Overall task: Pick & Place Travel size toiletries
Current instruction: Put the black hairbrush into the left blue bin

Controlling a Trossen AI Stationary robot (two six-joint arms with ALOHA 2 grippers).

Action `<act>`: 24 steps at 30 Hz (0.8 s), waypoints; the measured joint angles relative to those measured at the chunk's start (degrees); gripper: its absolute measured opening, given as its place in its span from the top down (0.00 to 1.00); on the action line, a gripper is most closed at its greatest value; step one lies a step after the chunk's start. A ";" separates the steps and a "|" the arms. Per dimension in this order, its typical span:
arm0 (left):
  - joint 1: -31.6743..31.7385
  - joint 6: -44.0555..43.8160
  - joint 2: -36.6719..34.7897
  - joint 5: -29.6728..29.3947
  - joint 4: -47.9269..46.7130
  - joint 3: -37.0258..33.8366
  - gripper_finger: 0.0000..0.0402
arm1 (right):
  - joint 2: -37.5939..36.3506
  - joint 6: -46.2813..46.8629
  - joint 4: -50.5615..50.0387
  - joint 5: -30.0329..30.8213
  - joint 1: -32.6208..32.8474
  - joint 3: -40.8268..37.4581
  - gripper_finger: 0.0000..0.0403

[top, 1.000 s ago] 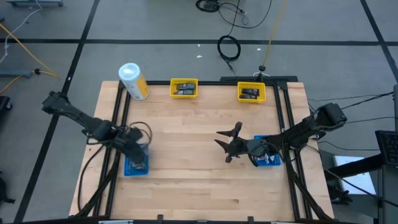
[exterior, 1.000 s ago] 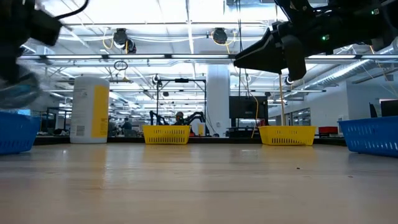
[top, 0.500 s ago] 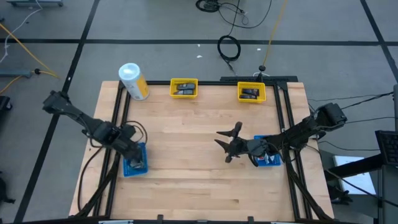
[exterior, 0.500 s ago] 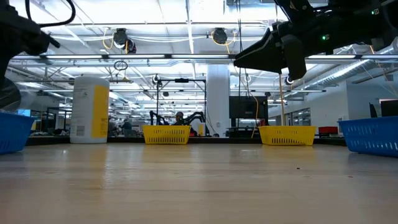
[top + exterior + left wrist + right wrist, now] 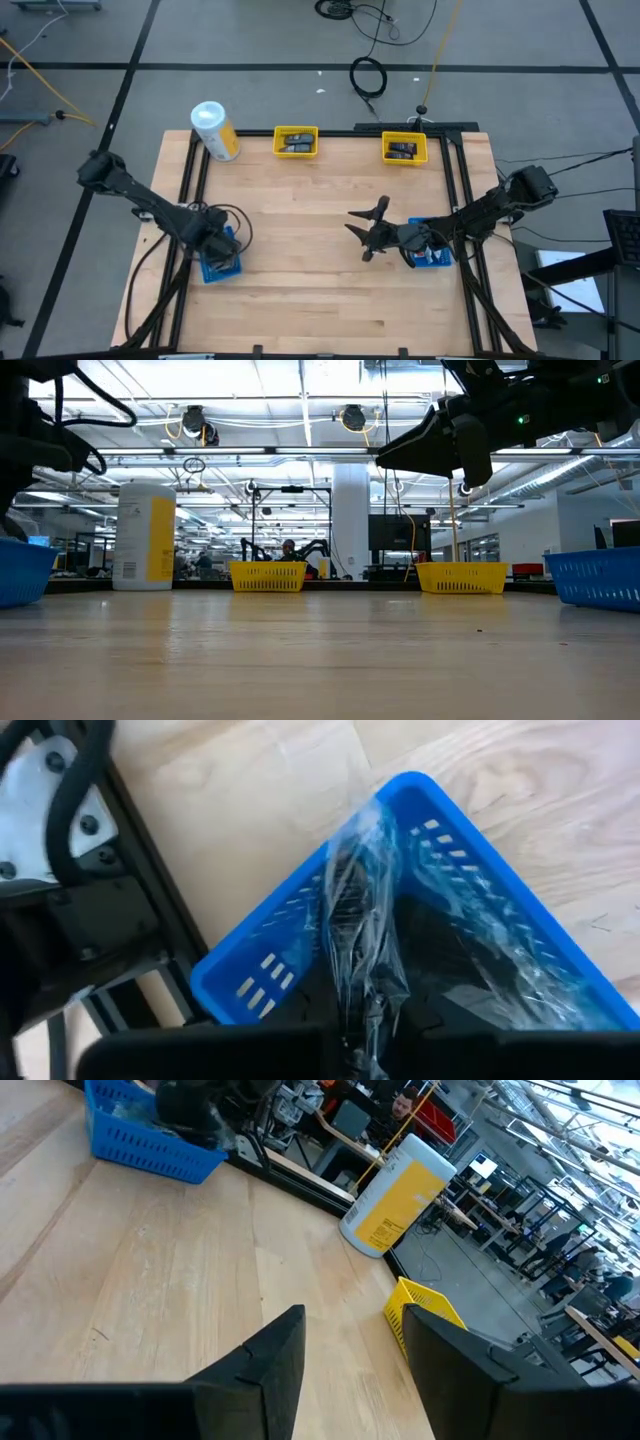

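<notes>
- My left claw (image 5: 222, 243) hangs over the blue slotted plastic tray (image 5: 221, 262) at the left edge of the pale wooden surface (image 5: 310, 250), near the black frame rail.
- Left claw is pinched shut on a crinkly clear-wrapped dark toiletry packet (image 5: 362, 935); in left wrist view the wrap runs up from between my fingers, over the tray's inside.
- More clear wrap and dark stuff lie in that tray, can't tell which items.
- My right claw (image 5: 366, 232) hovers above mid-surface, just left of the second blue plastic tray (image 5: 432, 256) on the right side, well apart from the left tray.
- Right claw fingers (image 5: 262, 1363) stand apart, nothing between them; bare wood shows through the gap.
- Two yellow slotted trays at the far edge: left one (image 5: 295, 141) and right one (image 5: 404, 148), each w/ small dark toiletry items inside.
- Big white-and-yellow cylindrical canister (image 5: 214, 131) stands at the far left corner, beside the left yellow tray.
- Low view: right arm up high, yellow trays and canister along the far edge.
</notes>
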 joint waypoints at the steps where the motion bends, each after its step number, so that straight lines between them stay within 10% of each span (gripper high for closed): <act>1: 0.00 0.00 0.84 0.00 0.79 0.00 0.92 | 0.00 0.00 0.00 0.00 0.00 0.00 0.60; 24: -3.23 3.08 1.83 10.84 6.96 0.00 0.46 | 0.00 -0.02 -0.50 -0.02 -0.02 0.00 0.60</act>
